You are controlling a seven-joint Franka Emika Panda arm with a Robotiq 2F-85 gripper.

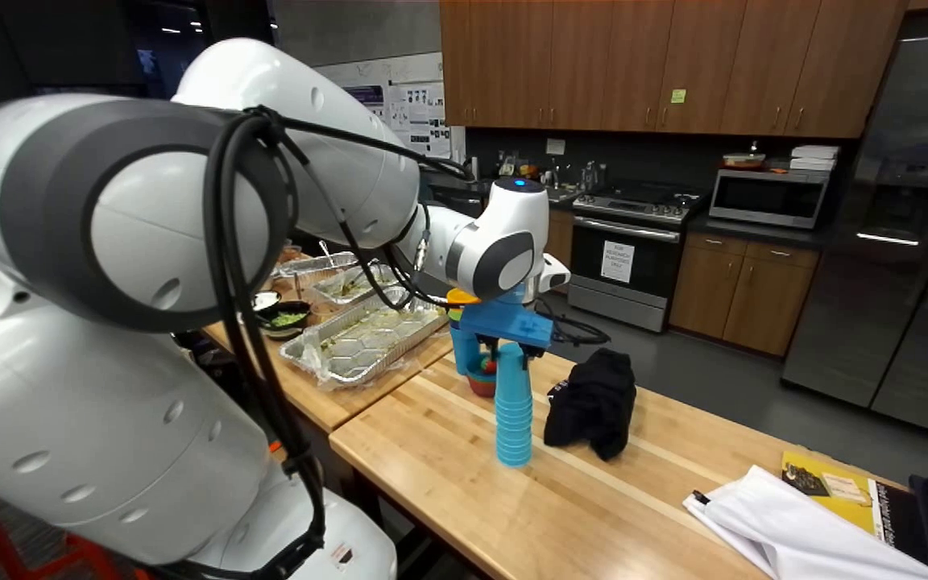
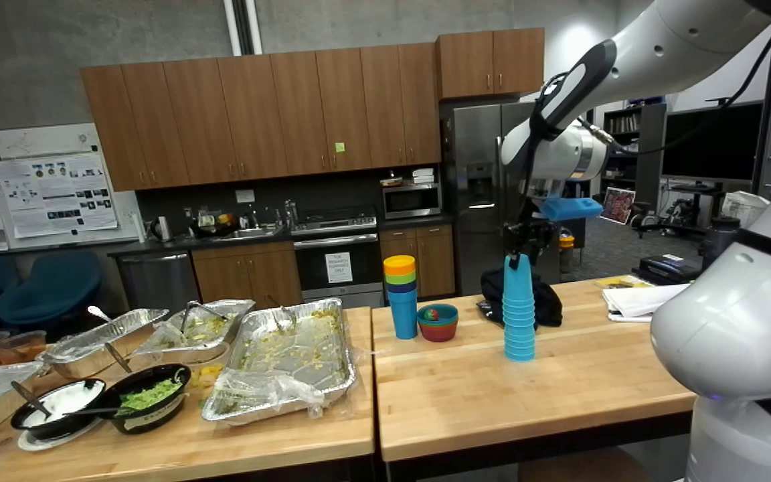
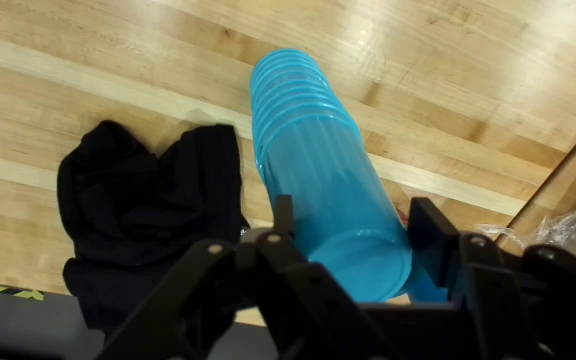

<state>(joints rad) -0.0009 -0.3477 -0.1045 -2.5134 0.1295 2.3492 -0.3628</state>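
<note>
One upright stack of blue cups (image 2: 519, 321) stands on the wooden table (image 2: 452, 402), its top between the parted jaws of your gripper (image 3: 352, 210); whether they pinch, you cannot tell. Black cloth (image 3: 153, 210) lies below, just beside them; brown cabinets (image 2: 258, 120) and an oven (image 1: 649, 266) stand well apart from them.

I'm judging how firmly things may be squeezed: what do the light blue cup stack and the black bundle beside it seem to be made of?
Light blue cup stack: probably smooth, semi-glossy plastic; the walls look slightly see-through and the rims catch highlights.
Black bundle: apparently matte fabric, given its soft folds and creases; the fibre type can't be told.
</note>
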